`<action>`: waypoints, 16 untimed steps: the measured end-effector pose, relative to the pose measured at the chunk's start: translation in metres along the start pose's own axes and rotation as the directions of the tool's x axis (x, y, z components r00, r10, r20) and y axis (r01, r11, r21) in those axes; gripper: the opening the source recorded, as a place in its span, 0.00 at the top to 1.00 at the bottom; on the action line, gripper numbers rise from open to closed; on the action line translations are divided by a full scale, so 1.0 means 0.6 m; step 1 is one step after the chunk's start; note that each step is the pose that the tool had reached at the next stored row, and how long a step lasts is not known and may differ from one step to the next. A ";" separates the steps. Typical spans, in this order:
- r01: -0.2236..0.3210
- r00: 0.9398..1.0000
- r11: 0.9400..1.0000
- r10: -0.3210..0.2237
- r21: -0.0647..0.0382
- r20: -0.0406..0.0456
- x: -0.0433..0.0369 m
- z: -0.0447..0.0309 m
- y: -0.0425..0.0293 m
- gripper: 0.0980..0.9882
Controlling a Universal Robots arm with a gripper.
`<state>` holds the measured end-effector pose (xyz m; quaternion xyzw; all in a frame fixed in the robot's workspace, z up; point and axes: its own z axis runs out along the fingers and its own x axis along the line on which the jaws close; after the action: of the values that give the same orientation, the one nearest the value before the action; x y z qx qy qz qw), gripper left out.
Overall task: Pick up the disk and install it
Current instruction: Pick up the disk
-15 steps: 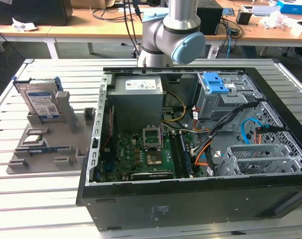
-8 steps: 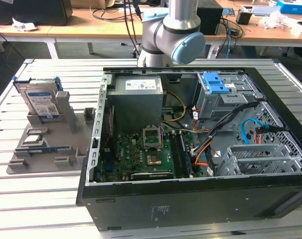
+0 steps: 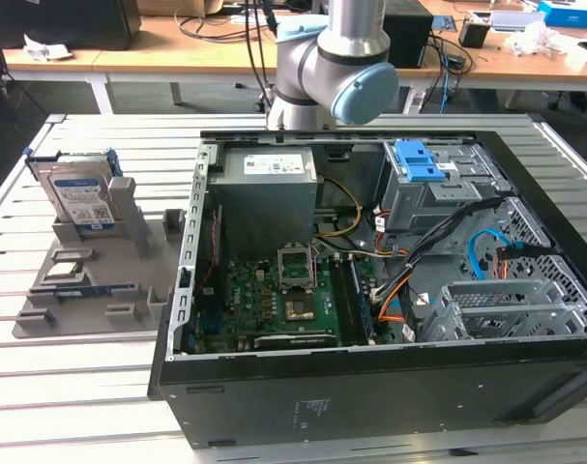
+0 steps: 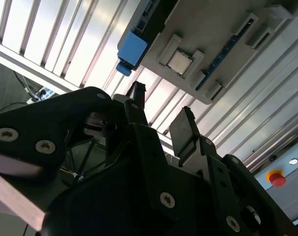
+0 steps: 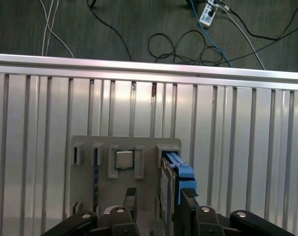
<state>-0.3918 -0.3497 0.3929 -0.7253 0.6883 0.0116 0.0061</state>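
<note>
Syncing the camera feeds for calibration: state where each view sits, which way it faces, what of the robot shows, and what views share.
Exterior view: off the arm, looking down over the table at the computer case and the disk upright in its grey holder; an arm joint shows.
First wrist view: on the wrist, facing down past the open gripper onto holder and disk.
Second wrist view: on the wrist, looking along the fingers at the holder.
Shared: all three show holder and disk.
</note>
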 end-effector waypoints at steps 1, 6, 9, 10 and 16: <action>0.000 1.000 1.000 0.000 0.000 0.000 -0.003 0.000 -0.003 0.57; 0.000 1.000 1.000 0.000 0.000 -0.002 -0.017 0.000 -0.018 0.57; 0.000 1.000 1.000 0.000 0.000 -0.003 -0.023 0.000 -0.025 0.57; 0.000 1.000 1.000 0.000 0.000 -0.003 -0.025 0.000 -0.027 0.57; 0.000 1.000 1.000 0.000 0.000 -0.005 -0.039 0.001 -0.043 0.57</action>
<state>-0.3670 -0.3248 0.3929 -0.7253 0.6884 0.0100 0.0043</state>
